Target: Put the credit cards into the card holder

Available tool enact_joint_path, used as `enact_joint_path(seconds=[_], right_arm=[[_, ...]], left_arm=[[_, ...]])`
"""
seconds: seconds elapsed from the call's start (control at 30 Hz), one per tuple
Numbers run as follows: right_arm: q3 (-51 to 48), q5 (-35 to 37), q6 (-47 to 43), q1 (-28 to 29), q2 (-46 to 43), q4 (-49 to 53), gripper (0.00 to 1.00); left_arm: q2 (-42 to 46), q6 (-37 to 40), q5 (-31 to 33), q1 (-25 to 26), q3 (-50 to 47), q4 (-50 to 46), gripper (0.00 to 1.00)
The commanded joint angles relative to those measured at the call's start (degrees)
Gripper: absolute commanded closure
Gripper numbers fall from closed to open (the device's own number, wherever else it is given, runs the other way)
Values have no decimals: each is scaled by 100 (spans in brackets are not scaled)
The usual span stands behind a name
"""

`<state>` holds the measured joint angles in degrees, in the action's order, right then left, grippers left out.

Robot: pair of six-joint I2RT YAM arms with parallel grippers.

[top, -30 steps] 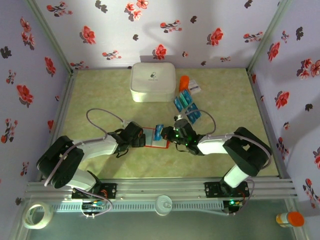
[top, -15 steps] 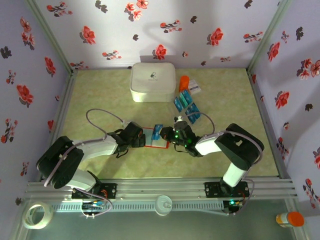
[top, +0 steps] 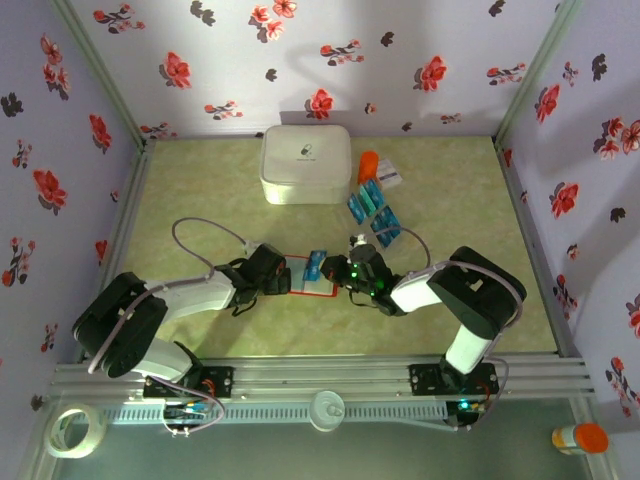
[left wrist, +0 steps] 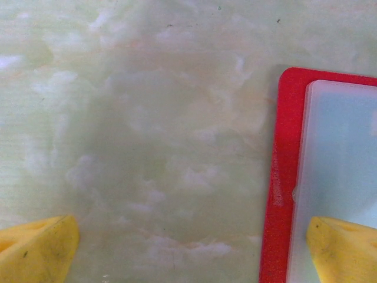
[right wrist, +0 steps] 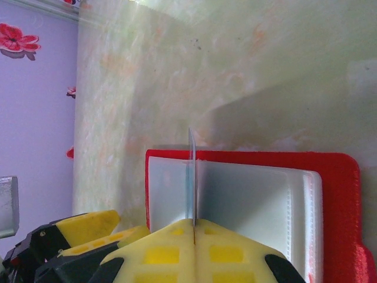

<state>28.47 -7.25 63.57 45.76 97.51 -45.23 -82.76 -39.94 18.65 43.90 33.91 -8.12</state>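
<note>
Here the card holder (top: 303,286) lies open on the table (top: 200,200), at 6 o'clock from the white box (top: 306,163), with its pale inside facing up. The right gripper (right wrist: 193,227) comes in from 3 o'clock, its yellow pads pinched on one credit card (right wrist: 191,171). That card shows edge-on as a thin line over the pale lining, its bottom end buried between the pads, so whether it touches a pocket I cannot tell. The left gripper (left wrist: 191,247) sits at 9 o'clock, jaws spread wide and holding nothing. One fingertip (left wrist: 344,247) is over the lining, the other over bare table, and both are cropped by the frame. The remaining credit cards (top: 375,210) lie at 1 o'clock, too small to count.
</note>
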Motion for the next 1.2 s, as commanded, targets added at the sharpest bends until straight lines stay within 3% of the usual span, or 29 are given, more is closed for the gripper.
enact_joint_path(seconds=[0.0,1.17], right_arm=[[-68,127,58,20,109,-99,100],[-166,4,180,273,293,35,100]], left_arm=[[67,-33,120,-53,-161,-225,0],[56,-16,114,-45,-171,-172,0]])
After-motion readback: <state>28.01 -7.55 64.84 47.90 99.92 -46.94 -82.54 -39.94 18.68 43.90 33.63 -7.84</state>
